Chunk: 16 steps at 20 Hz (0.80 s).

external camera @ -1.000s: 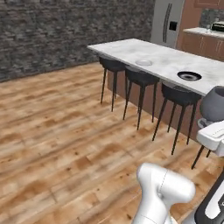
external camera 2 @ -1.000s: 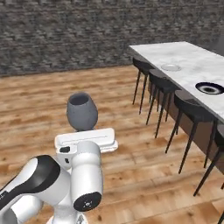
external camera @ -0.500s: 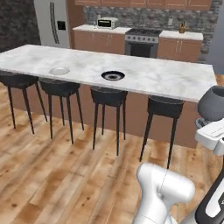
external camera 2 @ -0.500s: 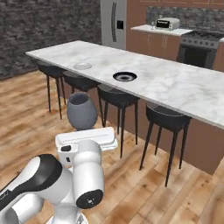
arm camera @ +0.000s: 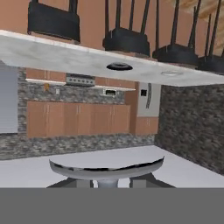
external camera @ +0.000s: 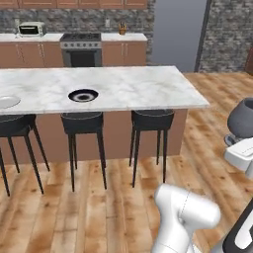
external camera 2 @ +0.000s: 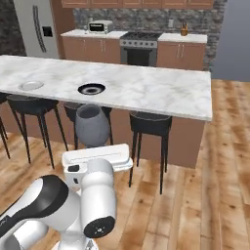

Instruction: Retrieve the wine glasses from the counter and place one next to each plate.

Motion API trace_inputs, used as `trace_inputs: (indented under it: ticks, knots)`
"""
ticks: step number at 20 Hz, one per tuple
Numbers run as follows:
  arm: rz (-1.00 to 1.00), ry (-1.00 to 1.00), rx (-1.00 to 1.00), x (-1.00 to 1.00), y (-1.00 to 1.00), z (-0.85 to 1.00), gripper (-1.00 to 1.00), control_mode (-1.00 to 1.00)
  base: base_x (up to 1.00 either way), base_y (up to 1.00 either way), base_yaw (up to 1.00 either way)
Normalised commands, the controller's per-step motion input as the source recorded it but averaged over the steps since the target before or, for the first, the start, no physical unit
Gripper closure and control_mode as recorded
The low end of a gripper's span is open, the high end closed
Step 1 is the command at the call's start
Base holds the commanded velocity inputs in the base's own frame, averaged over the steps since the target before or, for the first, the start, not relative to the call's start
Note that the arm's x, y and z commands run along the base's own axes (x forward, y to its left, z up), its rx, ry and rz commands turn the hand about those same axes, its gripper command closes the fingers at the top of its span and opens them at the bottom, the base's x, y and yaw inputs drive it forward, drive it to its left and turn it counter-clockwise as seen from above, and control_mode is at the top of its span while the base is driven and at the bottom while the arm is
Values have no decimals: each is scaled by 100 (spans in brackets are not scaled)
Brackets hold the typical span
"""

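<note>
In the left base view a wine glass (external camera: pixel 244 117) rides at the right edge, with the dark plate (external camera: pixel 82 95) and light plate (external camera: pixel 6 102) left of centre, neither with a glass beside it. In the right base view the gripper (external camera 2: pixel 96 155) carries it low and centre. The hand view shows its stem between the fingers: gripped, placements still to come.

**Even, flat rendered light, soft detail**

All three views are evenly bright, with no visible lamp and no glare. No shadows lie under the stools (external camera: pixel 83 123) on the floor (external camera: pixel 99 207). Edges look slightly blurred and pixelated. The hand view is upside down; no edge distortion shows.
</note>
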Motion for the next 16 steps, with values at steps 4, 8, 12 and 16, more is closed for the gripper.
trace_inputs:
  ticks: [4, 8, 12, 16]
  knots:
    - [0, 0, 0, 0, 0, 0, 100, 100, 45, 100, -43]
    - [0, 0, 0, 0, 0, 0, 100, 100, 69, 100, -39]
    - [0, 0, 0, 0, 0, 0, 100, 100, 71, 99, -34]
    - [0, 0, 0, 0, 0, 0, 100, 100, 53, 46, -9]
